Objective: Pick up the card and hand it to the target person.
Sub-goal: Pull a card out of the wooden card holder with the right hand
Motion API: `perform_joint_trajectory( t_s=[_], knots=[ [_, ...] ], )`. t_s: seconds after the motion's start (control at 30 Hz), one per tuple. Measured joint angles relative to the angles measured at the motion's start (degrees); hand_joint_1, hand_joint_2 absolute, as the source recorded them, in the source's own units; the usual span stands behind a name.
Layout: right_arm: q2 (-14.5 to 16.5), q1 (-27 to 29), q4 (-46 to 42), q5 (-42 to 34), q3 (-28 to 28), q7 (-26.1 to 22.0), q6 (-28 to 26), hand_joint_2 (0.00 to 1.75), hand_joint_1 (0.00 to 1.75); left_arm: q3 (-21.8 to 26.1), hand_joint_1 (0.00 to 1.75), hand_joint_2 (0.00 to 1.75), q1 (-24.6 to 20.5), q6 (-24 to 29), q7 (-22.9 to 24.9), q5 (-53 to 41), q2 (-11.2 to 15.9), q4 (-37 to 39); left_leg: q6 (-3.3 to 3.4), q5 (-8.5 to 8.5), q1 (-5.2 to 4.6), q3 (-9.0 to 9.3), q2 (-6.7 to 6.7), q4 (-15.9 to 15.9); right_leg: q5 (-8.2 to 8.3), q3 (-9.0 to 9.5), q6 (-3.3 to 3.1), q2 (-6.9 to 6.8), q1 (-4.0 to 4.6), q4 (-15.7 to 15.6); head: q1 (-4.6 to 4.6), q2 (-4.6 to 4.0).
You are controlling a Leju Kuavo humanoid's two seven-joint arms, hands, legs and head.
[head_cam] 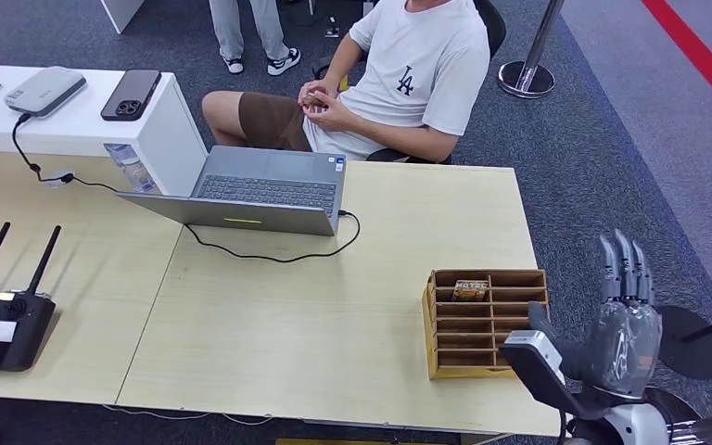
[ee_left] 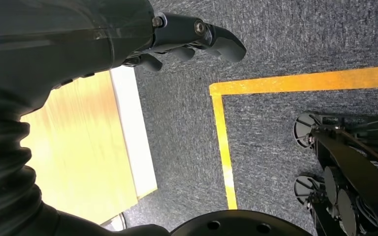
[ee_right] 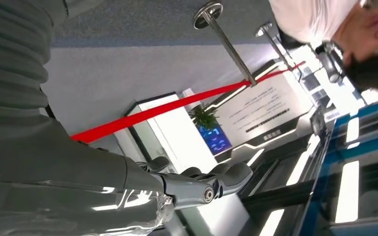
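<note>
Right robot hand (head_cam: 623, 324) spread, empty, beside rack (head_cam: 487, 322); card (head_cam: 469, 290) half-hidden in its slot.

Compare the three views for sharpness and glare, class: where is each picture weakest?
Head view: evenly lit, sharp. Left wrist view: the pale wooden table edge is smeared and overbright. Right wrist view: ceiling lights blow out white, and the silver right hand carries glare streaks.

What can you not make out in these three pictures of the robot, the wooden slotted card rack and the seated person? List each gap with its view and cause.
- Small card in the wooden slotted rack, head view: print too small to read.
- Seated person in a white T-shirt, head view: face cut off by the top edge.
- Left hand, left wrist view: palm hidden by its own cover.
- Right hand, head view: seen from behind, palm hidden.
</note>
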Motion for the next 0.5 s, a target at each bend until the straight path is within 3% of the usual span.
perform_joint_trajectory(
  t_s=[0.2,0.5],
  knots=[
    [-3.2,-2.8,2.0,5.7,5.4,4.5,3.7,1.75,0.00,0.3,0.00,1.75,0.0,0.0,-0.1,0.7,-0.2,0.0,0.00,0.00,0.00,-0.01,0.00,0.0,0.00,0.00,0.00,0.00,0.00,0.0,0.00,0.00],
    [-5.7,-5.9,4.1,6.7,9.6,6.1,5.7,1.75,0.11,1.4,0.00,1.75,0.0,0.0,-0.5,1.5,-0.6,0.0,0.00,0.00,0.00,-0.01,-0.01,0.0,0.00,0.00,0.00,-0.01,0.00,0.0,-0.01,0.00]
  ],
)
